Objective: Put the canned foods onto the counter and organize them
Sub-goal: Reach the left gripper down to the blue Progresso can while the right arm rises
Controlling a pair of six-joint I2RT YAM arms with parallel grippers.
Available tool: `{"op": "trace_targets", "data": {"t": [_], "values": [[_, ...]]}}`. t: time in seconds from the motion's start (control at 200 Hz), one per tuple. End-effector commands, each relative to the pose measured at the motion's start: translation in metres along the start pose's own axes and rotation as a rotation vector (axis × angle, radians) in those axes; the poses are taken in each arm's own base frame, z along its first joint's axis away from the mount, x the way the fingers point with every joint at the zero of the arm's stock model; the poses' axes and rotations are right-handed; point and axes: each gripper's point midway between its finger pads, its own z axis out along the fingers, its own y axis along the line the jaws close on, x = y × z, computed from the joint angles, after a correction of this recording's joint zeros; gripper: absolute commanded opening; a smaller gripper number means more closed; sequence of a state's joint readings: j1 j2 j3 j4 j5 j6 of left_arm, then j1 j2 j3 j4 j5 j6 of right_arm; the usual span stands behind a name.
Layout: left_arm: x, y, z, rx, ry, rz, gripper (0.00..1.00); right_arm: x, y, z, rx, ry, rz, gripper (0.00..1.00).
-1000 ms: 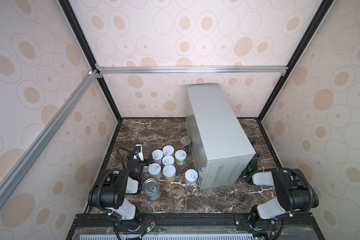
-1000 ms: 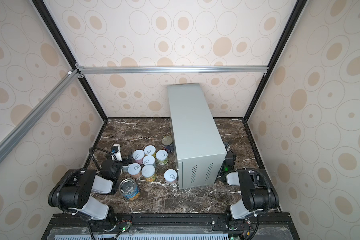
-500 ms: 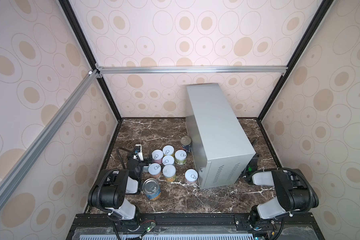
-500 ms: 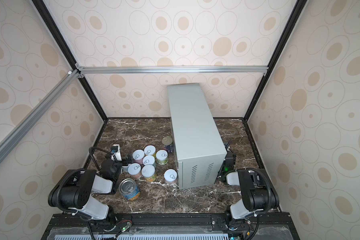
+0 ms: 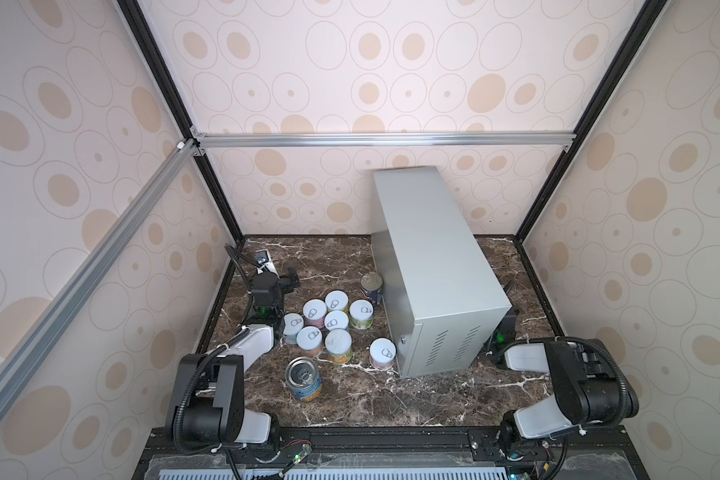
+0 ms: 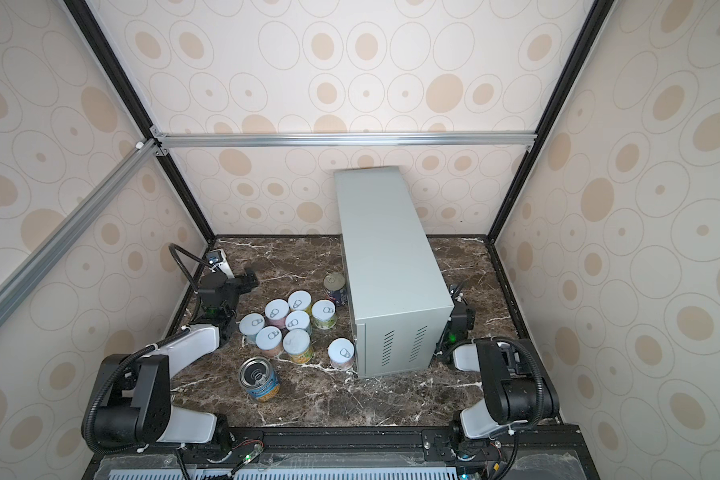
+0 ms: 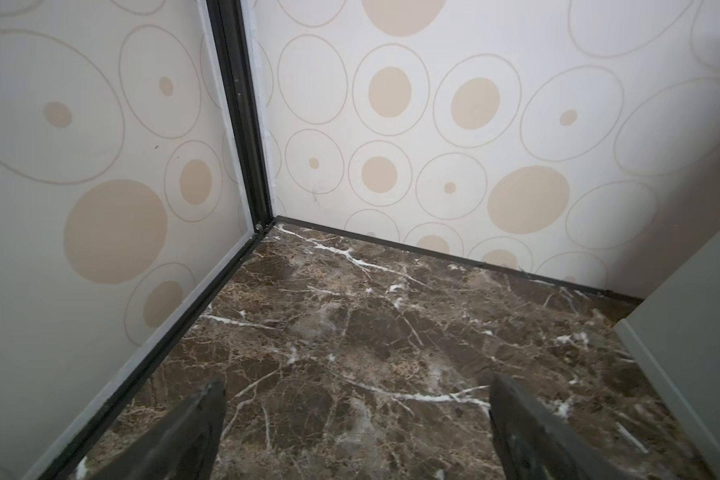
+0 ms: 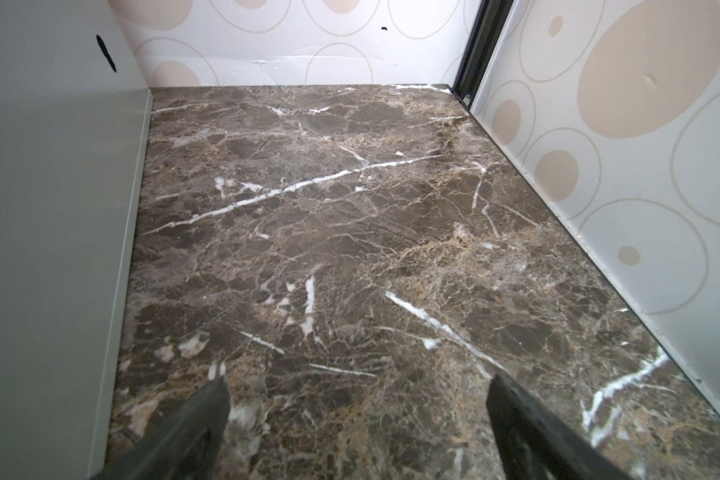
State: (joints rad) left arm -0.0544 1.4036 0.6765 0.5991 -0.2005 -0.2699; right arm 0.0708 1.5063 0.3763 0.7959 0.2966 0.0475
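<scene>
Nothing is placed yet: all 10 canned foods [image 5: 336,321] stand on the marble tabletop [image 5: 391,399] beside the counter [image 5: 429,249], its top bare. The left arm [image 5: 254,338] and right arm [image 5: 524,357] hold their jaws wide, empty.

Left arm [image 5: 252,338] and right arm [image 5: 524,357] share white shells, black joints (green lights [image 5: 261,309]) and black cables [image 5: 188,390].

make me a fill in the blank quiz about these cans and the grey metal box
1. In all, ___ canned foods stand on the marble surface.
2. The top of the grey metal box holds ___ of them.
3. The left gripper and right gripper both have jaws standing ___.
4. The metal-topped can nearest the robot's base has a blue and ___ label.

Missing words: ten; none; open; yellow
</scene>
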Motion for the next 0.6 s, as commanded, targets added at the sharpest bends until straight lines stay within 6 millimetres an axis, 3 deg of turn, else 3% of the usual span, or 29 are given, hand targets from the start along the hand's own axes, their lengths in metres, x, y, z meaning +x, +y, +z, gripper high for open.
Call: {"op": "trace_targets", "data": {"t": [0.0,0.19,0.45,0.595], "values": [[0.008,-0.01,-0.002,-0.002,0.124,-0.115,0.98,-0.017,-0.005,-0.002,0.026,-0.058,0.03,1.0],[0.03,-0.003,-0.026,-0.086,0.272,-0.13,0.98,-0.017,-0.004,0.003,0.028,-0.031,0.024,1.0],[0.043,-0.006,-0.065,-0.019,0.356,-0.147,0.98,-0.018,-0.004,0.001,0.026,-0.04,0.024,1.0],[0.049,0.002,-0.087,-0.018,0.38,-0.121,0.98,-0.036,-0.028,-0.011,0.126,0.005,0.077,1.0]]}}
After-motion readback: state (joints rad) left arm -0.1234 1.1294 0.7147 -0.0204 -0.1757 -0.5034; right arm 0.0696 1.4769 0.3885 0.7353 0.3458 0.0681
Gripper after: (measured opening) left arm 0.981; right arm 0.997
